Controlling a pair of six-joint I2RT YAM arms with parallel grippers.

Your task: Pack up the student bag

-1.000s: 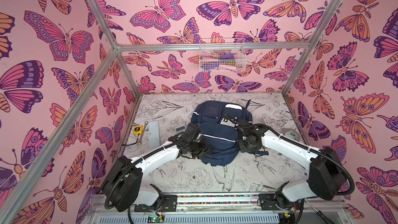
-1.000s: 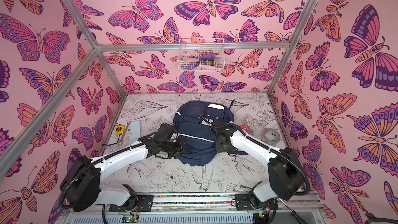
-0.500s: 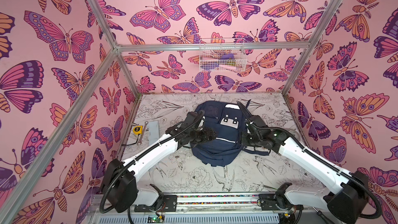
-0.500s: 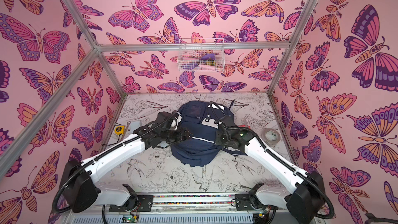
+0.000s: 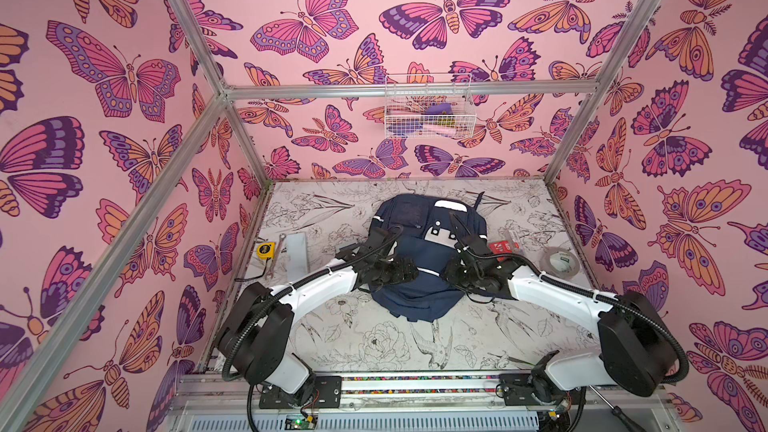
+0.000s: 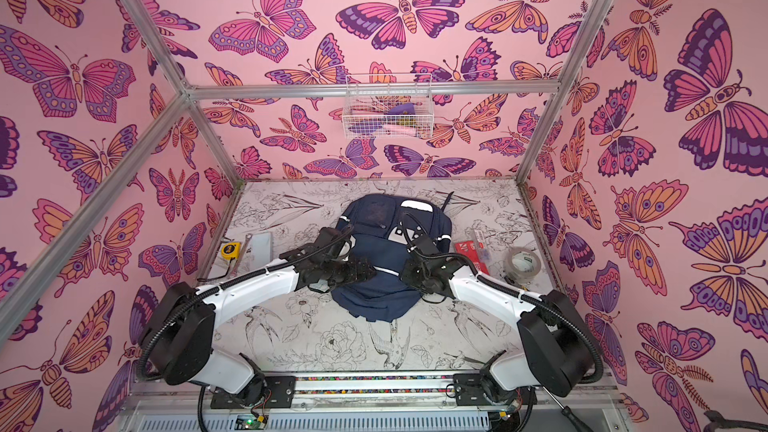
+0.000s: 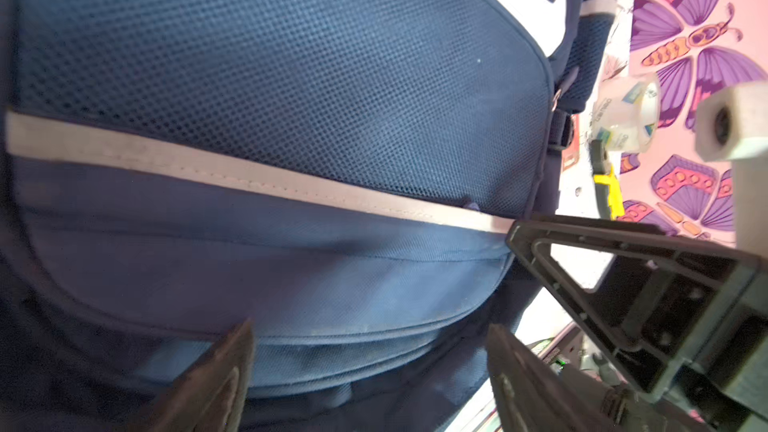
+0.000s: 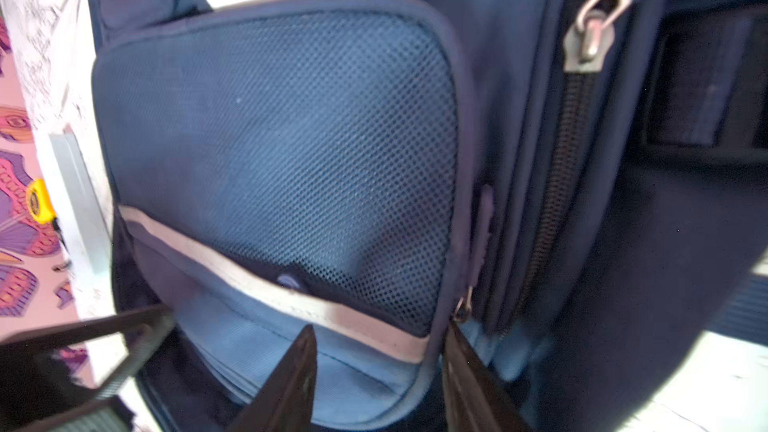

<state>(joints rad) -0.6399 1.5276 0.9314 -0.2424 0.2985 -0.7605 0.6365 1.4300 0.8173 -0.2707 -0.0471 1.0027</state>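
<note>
Wrist views show left fingers [image 7: 216,384] and right fingers [image 8: 286,388] apart, student bag [image 8: 270,139] just past their tips.

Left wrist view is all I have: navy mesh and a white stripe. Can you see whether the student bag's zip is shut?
Observer: In the right wrist view the zip slider sits at one end of a run of meshed teeth on the student bag; past the slider I cannot tell.
Operator: What lies between the fingers of the right gripper?
Observer: The corner of the mesh pocket, where the white stripe ends; a small zip pull sits beside one finger.
Operator: Anything loose to the left of the bag?
Observer: A yellow tape measure lies on the table there, apart from the bag.
</note>
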